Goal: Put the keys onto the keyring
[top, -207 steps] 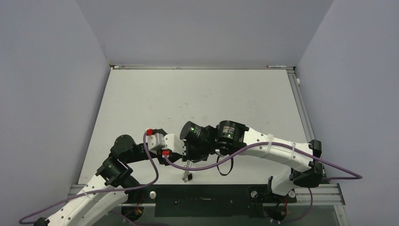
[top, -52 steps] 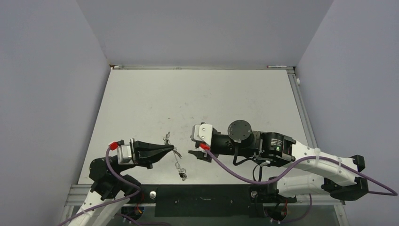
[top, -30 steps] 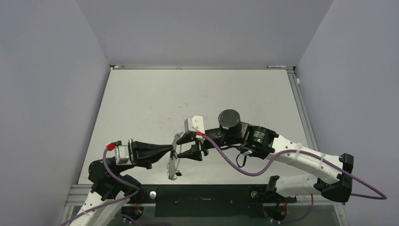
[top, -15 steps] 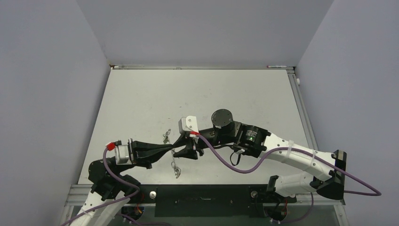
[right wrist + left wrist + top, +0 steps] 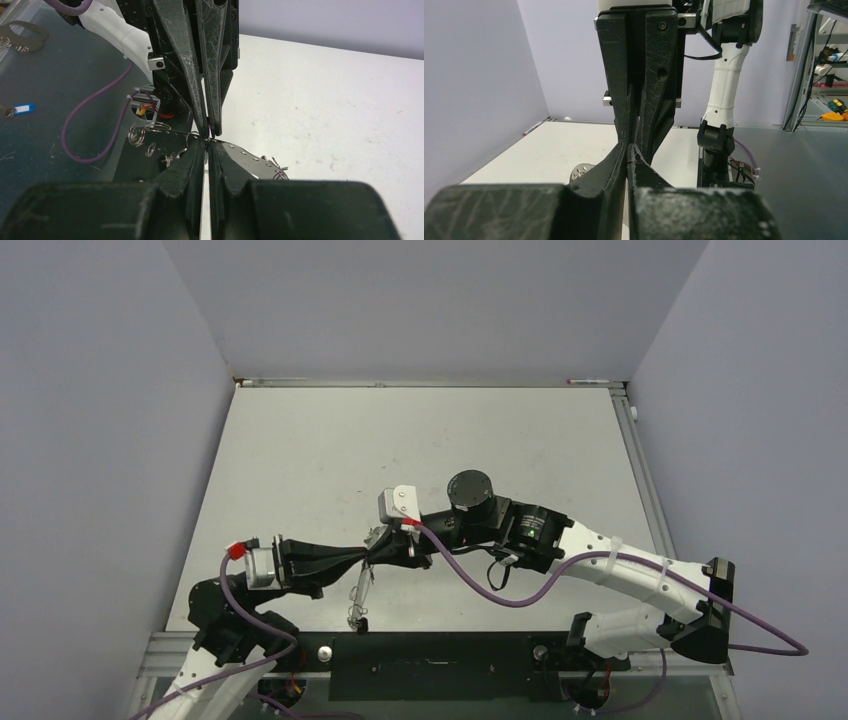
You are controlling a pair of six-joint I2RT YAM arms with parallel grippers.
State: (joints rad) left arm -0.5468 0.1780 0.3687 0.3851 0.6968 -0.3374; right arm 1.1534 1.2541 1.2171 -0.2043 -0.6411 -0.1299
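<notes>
Threading in hand: left gripper [image 5: 365,558] clamped on keyring [image 5: 357,592], right gripper [image 5: 378,551] pinched shut tip-to-tip, hold unclear; next needs fine alignment.

Left end effector [image 5: 362,557] and right end effector [image 5: 388,546] both clamped closed, pointing at each other, tips meeting.

Seemingly silvery keys [image 5: 244,156], purple cable [image 5: 489,589], off-white table [image 5: 400,440]

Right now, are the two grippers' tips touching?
Touching. The right wrist view shows the right gripper and left gripper meeting tip to tip, no gap.
</notes>
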